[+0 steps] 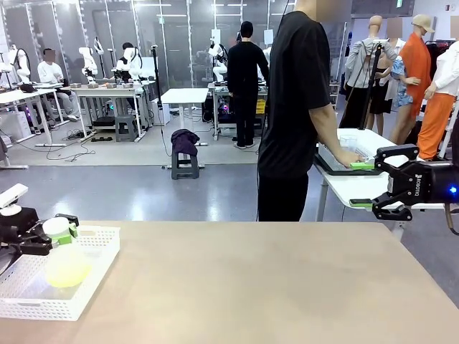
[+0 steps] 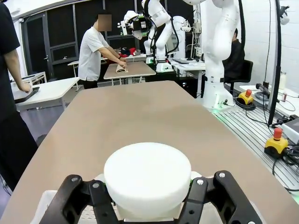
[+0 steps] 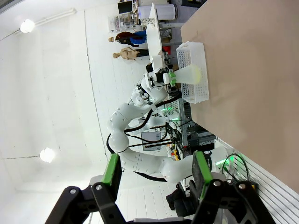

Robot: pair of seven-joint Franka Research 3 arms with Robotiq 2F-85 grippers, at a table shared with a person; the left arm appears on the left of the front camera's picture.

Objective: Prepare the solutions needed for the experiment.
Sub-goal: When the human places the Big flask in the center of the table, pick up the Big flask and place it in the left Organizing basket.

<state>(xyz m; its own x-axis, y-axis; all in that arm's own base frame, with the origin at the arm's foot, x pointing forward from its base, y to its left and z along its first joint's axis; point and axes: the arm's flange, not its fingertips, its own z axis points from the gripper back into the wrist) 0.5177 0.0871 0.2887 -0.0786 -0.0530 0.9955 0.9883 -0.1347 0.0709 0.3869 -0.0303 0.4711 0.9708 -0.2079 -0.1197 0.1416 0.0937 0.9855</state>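
At the lower left of the front view, the left gripper (image 1: 50,236) clasps the white cap (image 1: 55,227) of a frosted flask (image 1: 67,264) holding the pale yellow solutions (image 1: 68,269), inside a white basket (image 1: 93,276). The right gripper (image 1: 373,184) hangs open at right, above the bare table (image 1: 272,287), with a person (image 1: 294,115) beyond.

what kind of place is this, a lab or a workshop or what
Most likely a robotics lab set up for recording. Several tables farther back each carry white robot arms with people working at them, and a red emergency stop button sits beside the near table.
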